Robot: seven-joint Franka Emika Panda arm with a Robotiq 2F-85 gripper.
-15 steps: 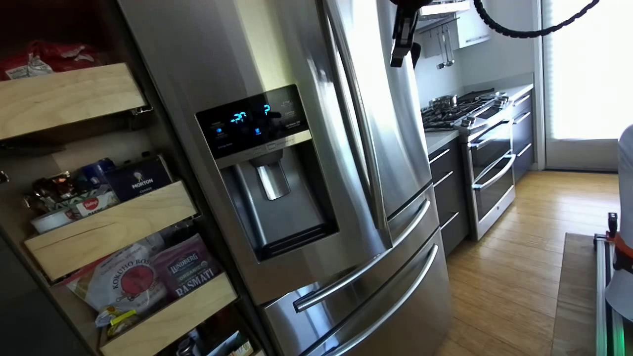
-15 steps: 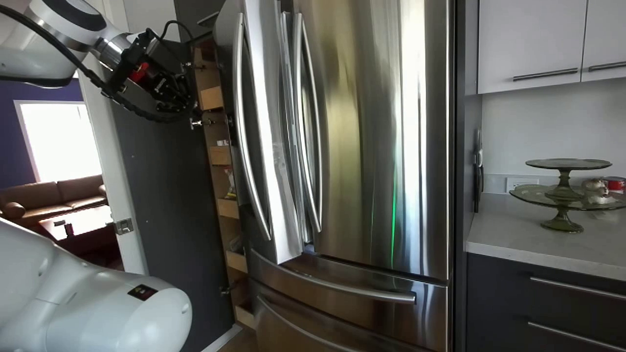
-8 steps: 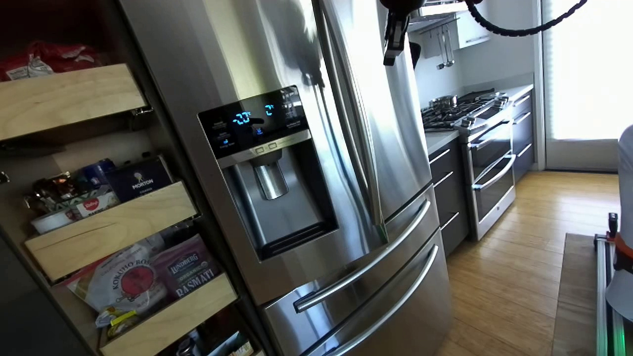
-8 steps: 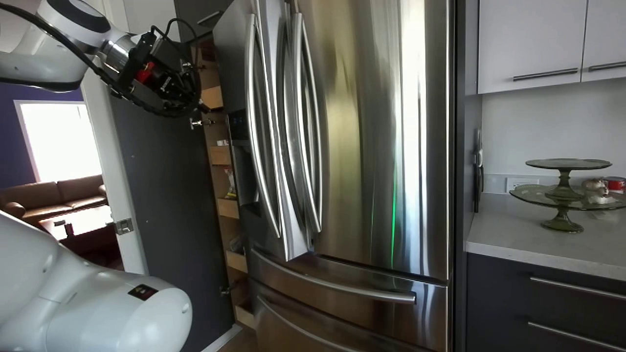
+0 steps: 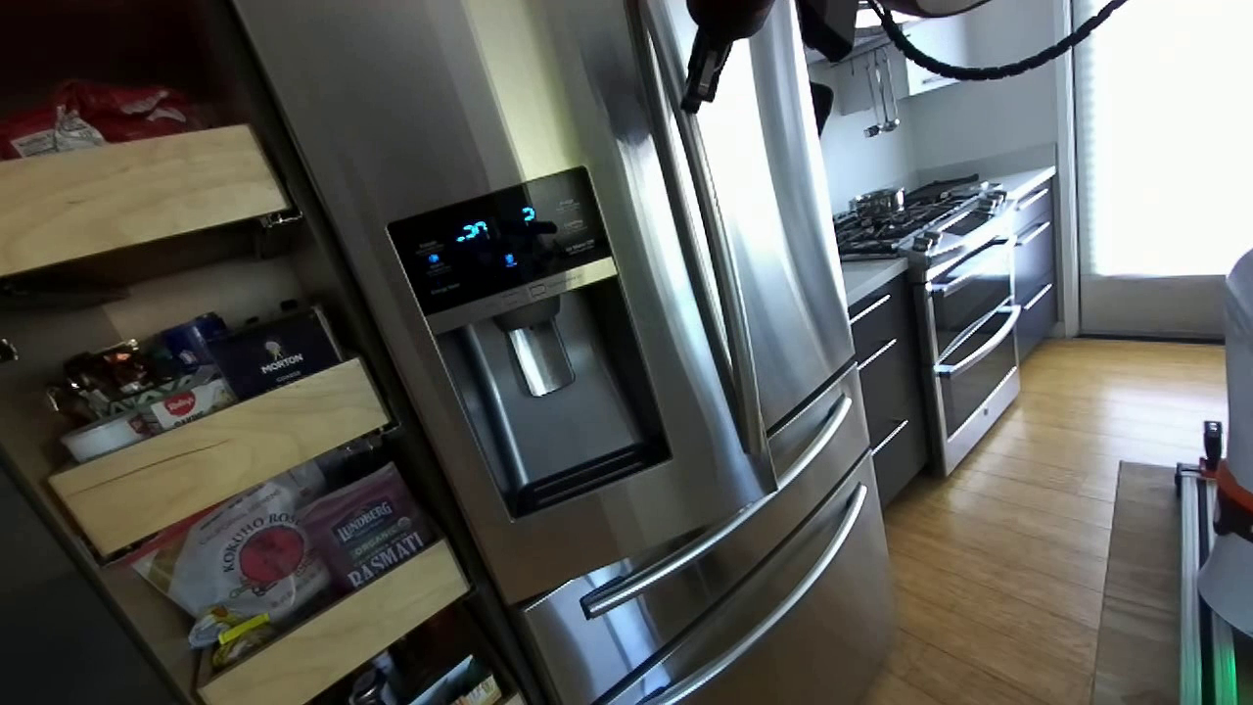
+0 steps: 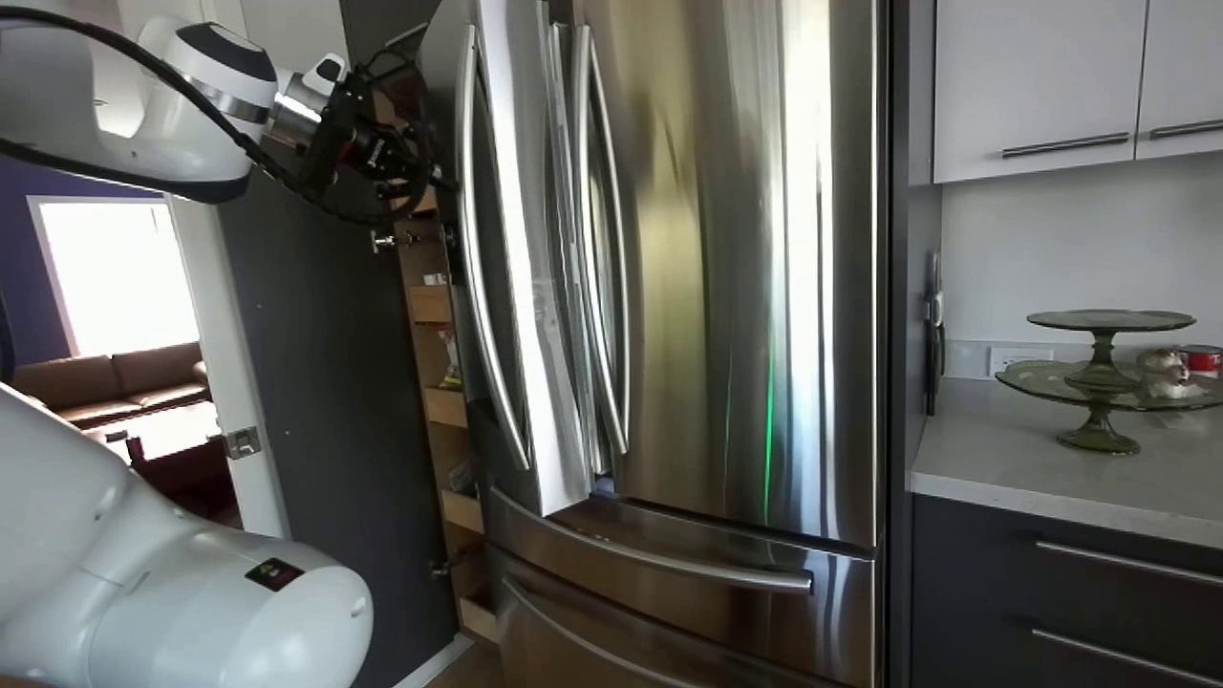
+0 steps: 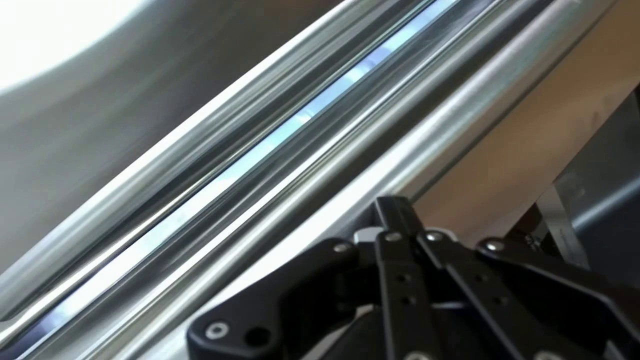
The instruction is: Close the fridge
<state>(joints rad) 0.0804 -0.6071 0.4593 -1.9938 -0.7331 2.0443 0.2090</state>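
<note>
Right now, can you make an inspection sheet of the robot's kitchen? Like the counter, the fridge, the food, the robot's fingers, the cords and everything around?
Surface: pale countertop bears green glass cake stands, one apparently atop the other.
Job's things: French-door fridge not closed; dispenser door ajar, bright gap between it and the other door.
Clutter: wooden pantry drawers hold a Morton box, a Kokuho Rose bag and a Lundberg bag.
Fingers: shut, nothing between them, close by the dispenser door; I can't tell whether they touch it.
Cables: black ribbed cable sags in a curve.
Surroundings: stainless oven range, plus a brown sofa in the background.
</note>
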